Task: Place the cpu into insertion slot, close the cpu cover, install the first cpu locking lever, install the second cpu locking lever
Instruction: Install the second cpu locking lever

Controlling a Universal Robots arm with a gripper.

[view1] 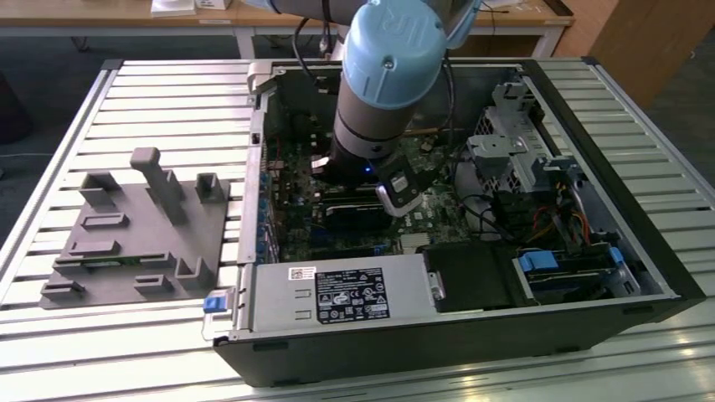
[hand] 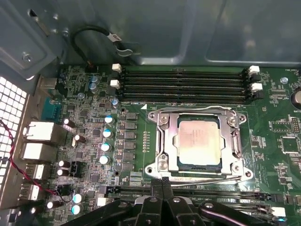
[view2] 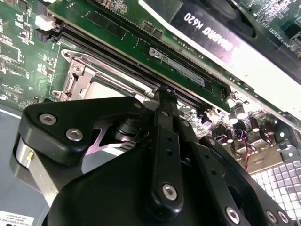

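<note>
Gripper (hand: 162, 184) fingers are pressing together with nothing between them, hovering just beside the socket's near edge at lower centre of the first wrist view. I'm seeing the cpu (hand: 199, 142) already sitting in the insertion slot (hand: 184, 166), and the cpu cover (hand: 234, 136) is lying down around it. I'm reading this as lever work, hence the pinched tips. Around it, the open computer case (view1: 625, 285) is resting on a slatted metal table (view1: 146, 109), a grey fixture block (view1: 134, 243) at the exterior view's left.

Cpu (hand: 199, 142): pale silvery-grey top. Cpu cover (hand: 233, 141): bright silver frame. Motherboard (hand: 273, 117): green, black memory slots (hand: 183, 84) at 12 o'clock of cover. Arm joint (view1: 391, 59): light blue. Fixture block (view1: 134, 234): grey.
</note>
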